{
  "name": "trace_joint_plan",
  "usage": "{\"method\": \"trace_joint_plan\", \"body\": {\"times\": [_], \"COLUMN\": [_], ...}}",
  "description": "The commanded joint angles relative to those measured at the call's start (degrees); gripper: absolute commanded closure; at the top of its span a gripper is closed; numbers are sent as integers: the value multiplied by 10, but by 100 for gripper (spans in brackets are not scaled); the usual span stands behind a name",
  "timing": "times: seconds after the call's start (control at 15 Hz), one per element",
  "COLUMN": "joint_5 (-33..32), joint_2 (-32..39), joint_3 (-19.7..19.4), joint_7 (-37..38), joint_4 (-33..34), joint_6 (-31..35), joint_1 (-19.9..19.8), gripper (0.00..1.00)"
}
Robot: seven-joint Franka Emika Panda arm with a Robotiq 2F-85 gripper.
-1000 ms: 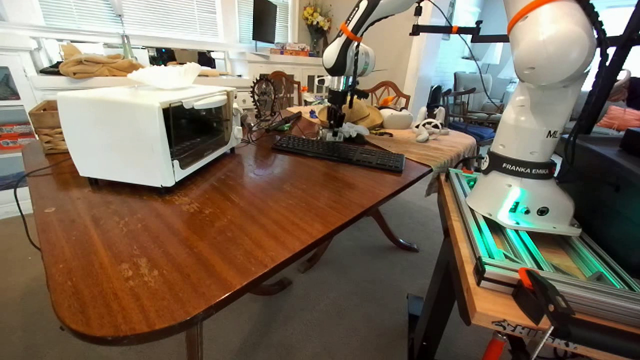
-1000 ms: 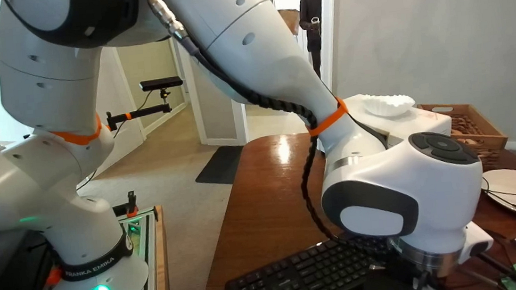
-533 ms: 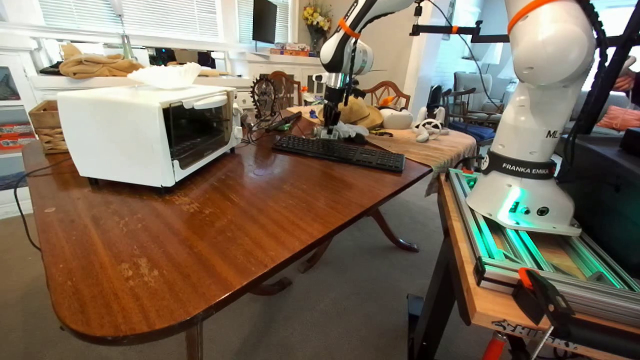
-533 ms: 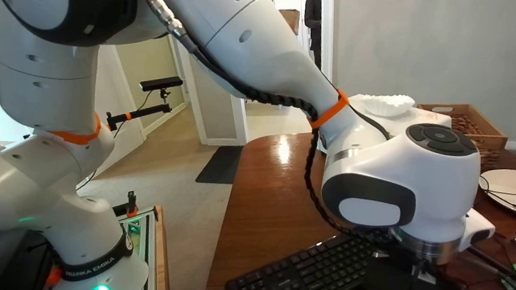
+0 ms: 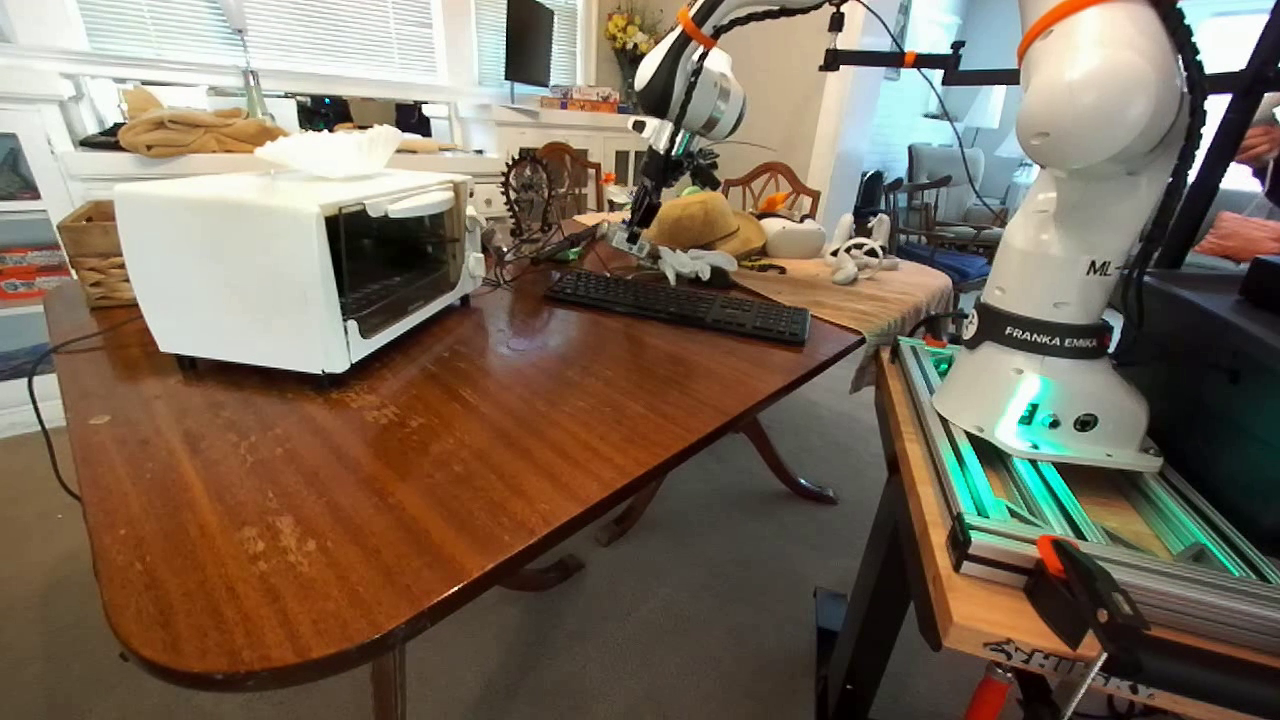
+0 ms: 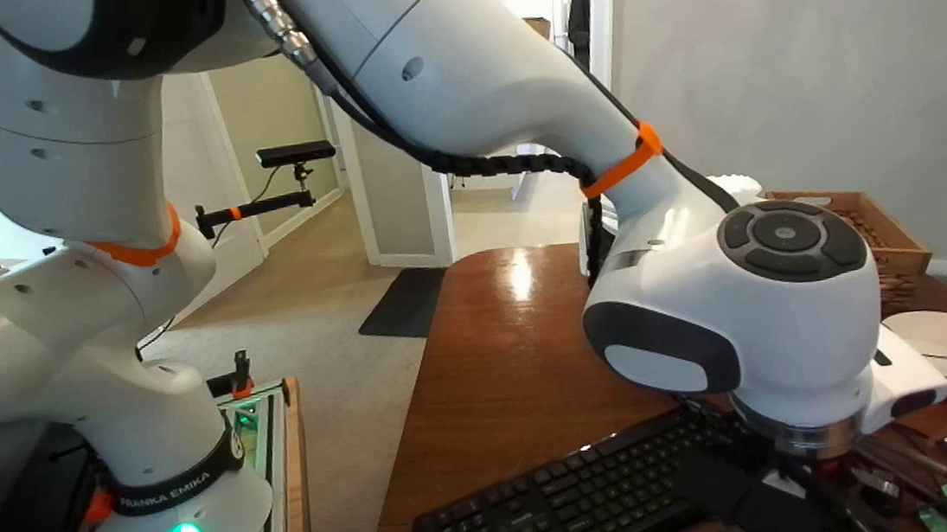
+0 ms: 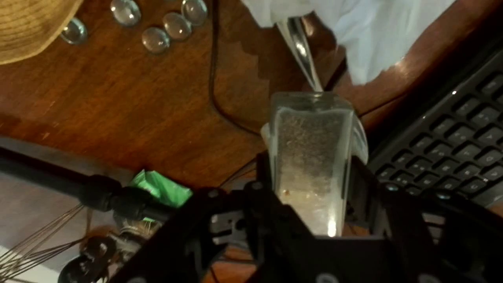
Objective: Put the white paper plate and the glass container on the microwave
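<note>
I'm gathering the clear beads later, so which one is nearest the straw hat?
In the wrist view, the leftmost bead, right by the straw hat; the other four beads lie farther right, apart from its brim.

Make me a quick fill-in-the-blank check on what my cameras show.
In the wrist view, the glass container is ____ the two fingers.
The white fluted plate rests on ____ of the microwave.
The wrist view shows ____ clear pebbles near the straw hat.
The colour of the keyboard is ____.
Missing words: between; top; five; black.
</note>
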Motion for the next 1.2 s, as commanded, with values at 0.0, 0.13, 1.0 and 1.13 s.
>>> {"method": "trace_joint_plan", "body": {"times": [0.0,0.13,1.0,1.13], "joint_5": [128,222,722,735], "joint_2": [-31,-43,-187,-204], "joint_3": [84,148,359,359], "joint_7": [-103,-181,-635,-648], "joint_4": [-27,-25,-19,-33], "joint_6": [68,100,82,65], "joint_1": [-63,-106,-200,-199], "gripper": [76,76,76,76]}}
